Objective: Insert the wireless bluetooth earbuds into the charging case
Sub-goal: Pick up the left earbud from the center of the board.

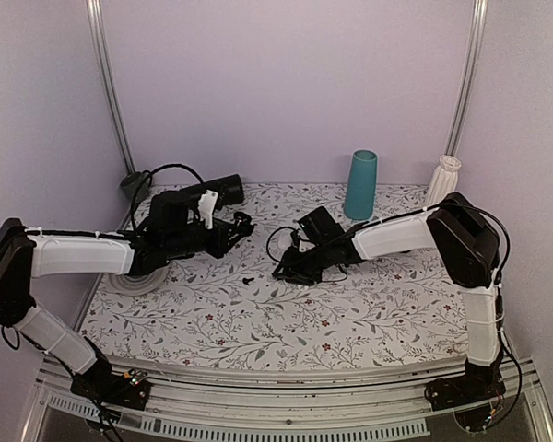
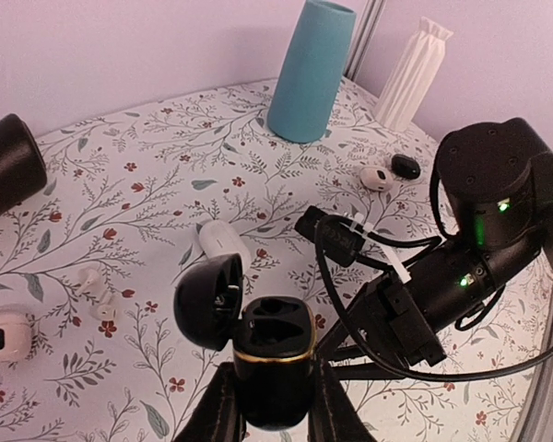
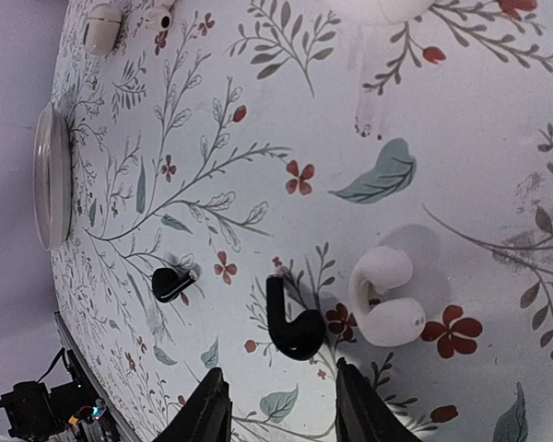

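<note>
From above, the floral-printed table carries a smooth teal tumbler and a ribbed white vase at its back edge. The left gripper and right gripper reach toward the middle. A small black earbud lies on the cloth just beside the right gripper.

The left wrist camera shows the charging case, a glossy black pebble with a thin gold band. It is pinched upright between the left gripper's fingers. Its domed lid is swung open to the left, baring two moulded wells. A white oval case lies beyond it, and the right arm is close on the right.

The right wrist camera shows the right gripper's fingers spread apart and holding nothing. They sit above an L-shaped black earbud with a rounded bulb and short stem, lying flat on the table. A curled white rubbery piece lies just beside it. The small black earbud is a little further left, nearer a pale round plate.
</note>
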